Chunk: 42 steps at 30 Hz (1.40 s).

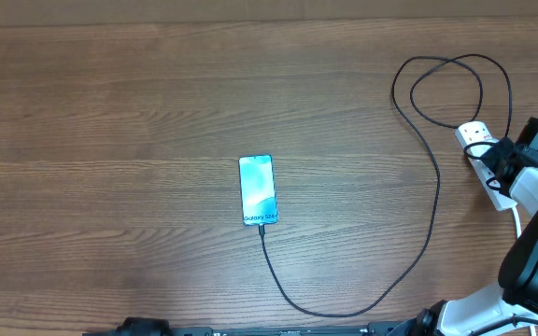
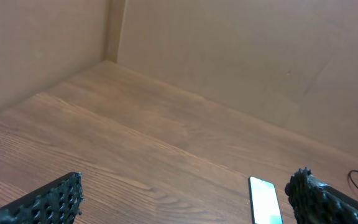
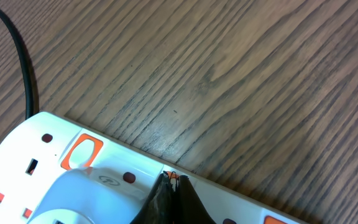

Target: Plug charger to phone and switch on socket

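Note:
The phone (image 1: 258,189) lies mid-table with its light-blue screen up; it also shows in the left wrist view (image 2: 265,200). The black charger cable (image 1: 432,210) runs from the phone's near end, where its plug (image 1: 261,227) sits at the phone, in a loop round to the white power strip (image 1: 479,149) at the right. My right gripper (image 3: 173,179) is shut, its tips pressed on an orange switch of the strip (image 3: 86,180); a white charger block (image 3: 98,199) is plugged in beside them. My left gripper (image 2: 185,196) is open and empty, above the table near the front edge.
The black cable loops on the wood behind the strip (image 1: 451,84) and passes the strip's end in the right wrist view (image 3: 20,56). A brown cardboard wall (image 2: 229,56) stands along the table's far side.

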Each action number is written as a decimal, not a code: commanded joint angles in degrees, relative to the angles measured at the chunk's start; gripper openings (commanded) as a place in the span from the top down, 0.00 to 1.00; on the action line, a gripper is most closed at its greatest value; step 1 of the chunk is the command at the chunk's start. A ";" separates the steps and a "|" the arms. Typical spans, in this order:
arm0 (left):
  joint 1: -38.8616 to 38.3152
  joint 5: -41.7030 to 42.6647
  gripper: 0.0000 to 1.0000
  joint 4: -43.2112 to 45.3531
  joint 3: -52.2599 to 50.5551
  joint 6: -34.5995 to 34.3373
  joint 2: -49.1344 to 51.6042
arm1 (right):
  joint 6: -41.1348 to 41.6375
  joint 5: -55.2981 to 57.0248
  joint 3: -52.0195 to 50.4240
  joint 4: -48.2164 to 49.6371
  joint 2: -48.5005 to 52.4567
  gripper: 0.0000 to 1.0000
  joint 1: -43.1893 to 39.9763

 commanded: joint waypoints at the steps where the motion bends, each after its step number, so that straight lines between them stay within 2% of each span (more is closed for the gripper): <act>1: -0.13 -0.81 0.00 0.31 -0.24 -0.83 -0.76 | -0.46 -4.63 0.81 -0.87 0.17 0.96 3.04; 23: -0.13 -0.81 0.00 0.28 -0.24 -0.83 -0.76 | -0.17 -4.68 0.72 -8.15 0.17 0.96 3.80; 29: -0.13 -0.98 0.00 0.22 -0.24 -0.81 -0.76 | 4.63 -3.89 0.79 -13.11 -0.61 0.96 3.80; 36: -0.13 -0.96 0.00 -0.44 -0.24 -0.81 -0.76 | 9.33 2.99 0.79 -18.32 -9.11 0.96 3.80; 42: -0.13 -1.44 0.00 -0.33 -0.28 -0.83 -0.76 | 12.50 2.36 0.79 -21.53 -19.96 0.96 4.11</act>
